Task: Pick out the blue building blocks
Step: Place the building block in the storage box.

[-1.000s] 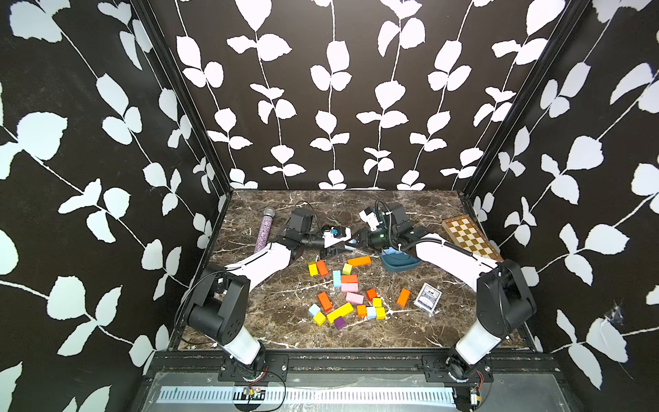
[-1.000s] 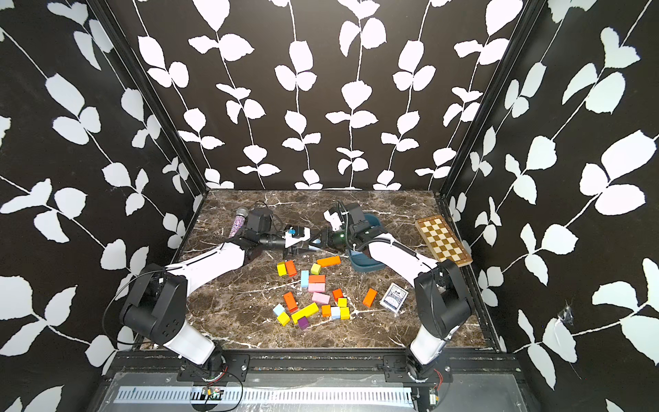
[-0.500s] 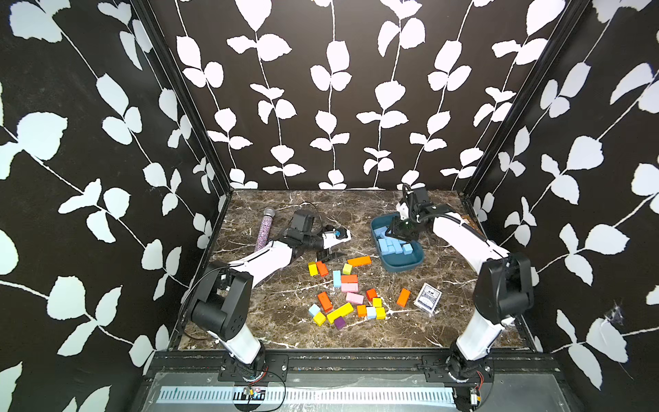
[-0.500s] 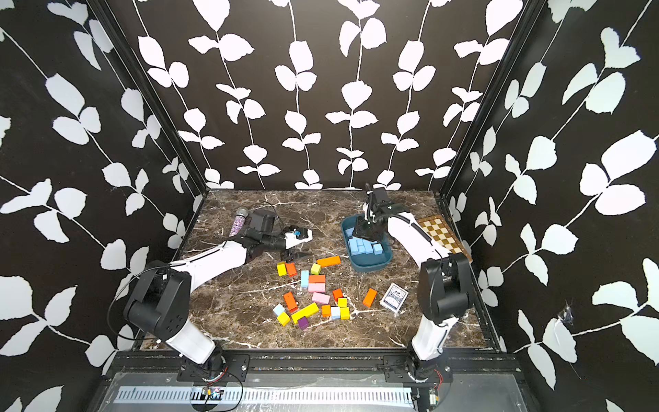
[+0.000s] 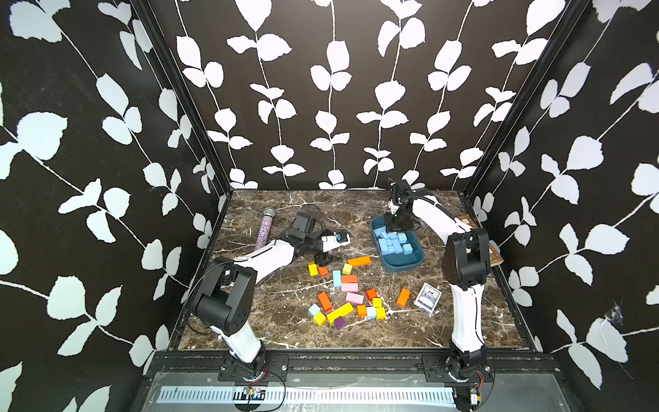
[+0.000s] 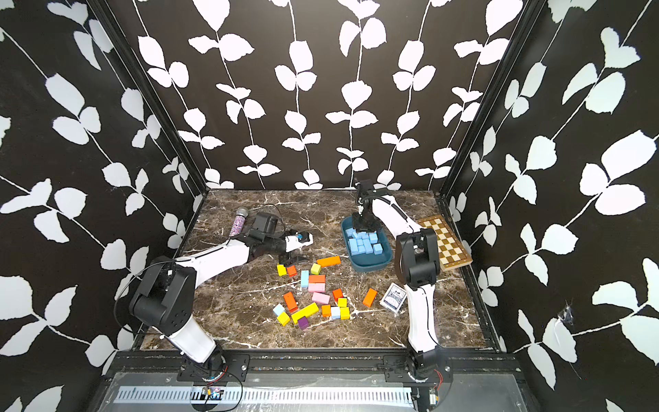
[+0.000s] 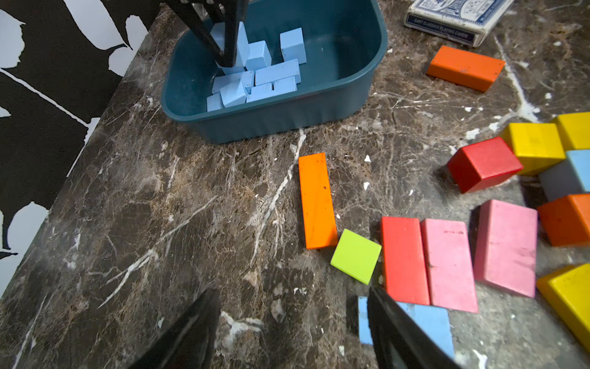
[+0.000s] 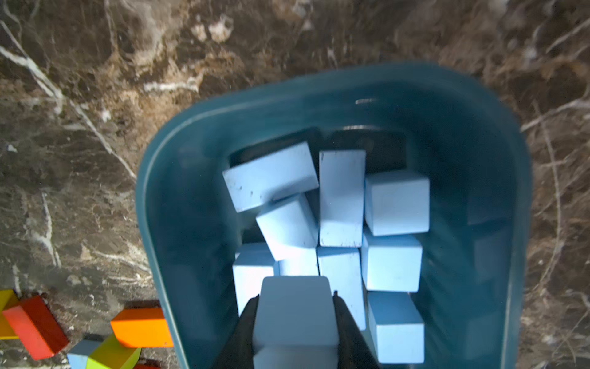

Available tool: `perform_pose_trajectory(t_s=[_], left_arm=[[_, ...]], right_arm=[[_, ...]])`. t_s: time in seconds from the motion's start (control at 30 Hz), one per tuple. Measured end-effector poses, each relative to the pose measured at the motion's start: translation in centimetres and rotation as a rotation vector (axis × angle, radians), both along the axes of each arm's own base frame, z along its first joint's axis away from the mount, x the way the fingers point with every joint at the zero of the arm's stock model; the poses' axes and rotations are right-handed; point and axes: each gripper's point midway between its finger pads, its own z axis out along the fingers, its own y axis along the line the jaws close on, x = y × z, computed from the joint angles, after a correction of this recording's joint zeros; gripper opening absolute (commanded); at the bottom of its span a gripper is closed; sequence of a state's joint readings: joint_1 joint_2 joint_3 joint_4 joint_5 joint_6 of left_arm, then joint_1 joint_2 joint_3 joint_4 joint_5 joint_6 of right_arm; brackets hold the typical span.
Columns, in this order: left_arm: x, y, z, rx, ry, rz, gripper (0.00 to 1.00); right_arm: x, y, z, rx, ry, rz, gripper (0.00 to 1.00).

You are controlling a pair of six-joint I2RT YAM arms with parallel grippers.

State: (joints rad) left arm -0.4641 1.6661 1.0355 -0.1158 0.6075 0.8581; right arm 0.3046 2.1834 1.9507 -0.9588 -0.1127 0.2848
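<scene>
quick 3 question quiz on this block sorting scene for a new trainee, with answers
1. True or false: the right hand is shut on a blue block over the teal tray.
2. The left hand is: A open and empty, B shut and empty, C hidden in every view.
3. How many blue blocks lie on the table outside the tray?
Key: 1 true; 2 A; 3 three.
</scene>
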Motion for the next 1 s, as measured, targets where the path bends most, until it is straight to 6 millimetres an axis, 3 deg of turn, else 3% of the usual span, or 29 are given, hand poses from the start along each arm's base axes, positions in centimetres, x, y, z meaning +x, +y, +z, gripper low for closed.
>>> perform_pose_trajectory(t_s=[0.17, 0.47, 0.67, 1.0], left_arm=[[0.4, 0.0, -0.1, 0.011, 0.001, 0.008, 0.75], [0.7, 0.1, -1.0, 0.041, 0.027, 0.013, 0.74], [0.7, 0.1, -1.5, 0.062, 0.054, 0.006, 0.74], [0.8, 0.2, -2.5, 0.089, 0.084, 0.007, 0.75]], right_arm=[[1.6, -0.1, 0.0, -0.035, -0.022, 0.021, 0.25], [3.1, -0.5, -1.7, -0.104, 0.000, 0.049, 0.27], [3.3, -0.7, -1.6, -0.120, 0.002, 0.056, 0.35], [3.0, -1.0, -1.7, -0.135, 0.016, 0.058, 0.39]])
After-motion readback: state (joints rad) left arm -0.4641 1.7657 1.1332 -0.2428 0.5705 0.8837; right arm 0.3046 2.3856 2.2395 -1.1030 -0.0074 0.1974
